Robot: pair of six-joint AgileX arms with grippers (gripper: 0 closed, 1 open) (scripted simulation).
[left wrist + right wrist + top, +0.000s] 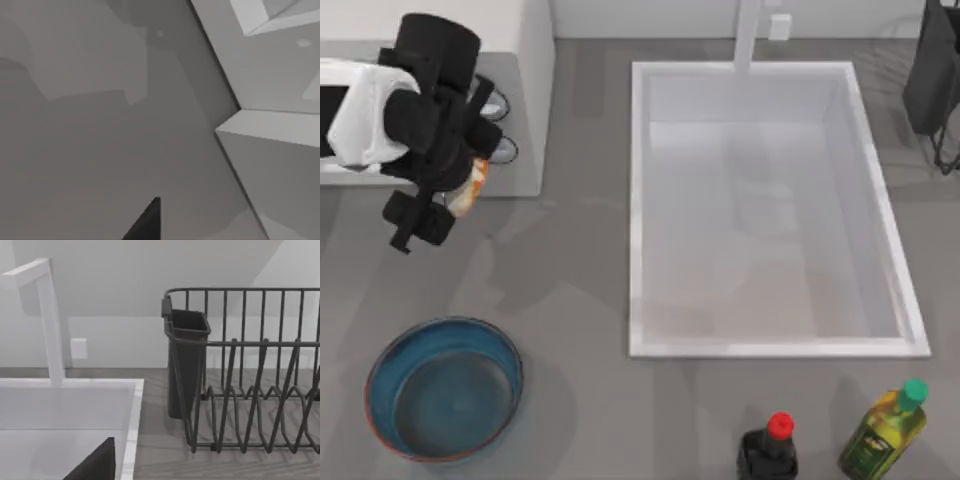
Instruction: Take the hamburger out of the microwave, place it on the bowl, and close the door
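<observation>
Hamburger, pale cream, orange-brown patches, held in left tool

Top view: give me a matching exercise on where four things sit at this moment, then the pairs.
Things:
1. hamburger
2. bowl
3. sink
4. green-capped bottle

Places:
A. bottom right corner of the table
B. under the left gripper, by the microwave
C. bottom left of the table
D. middle to right of the table

Pairs: 1-B, 2-C, 3-D, 4-A
</observation>
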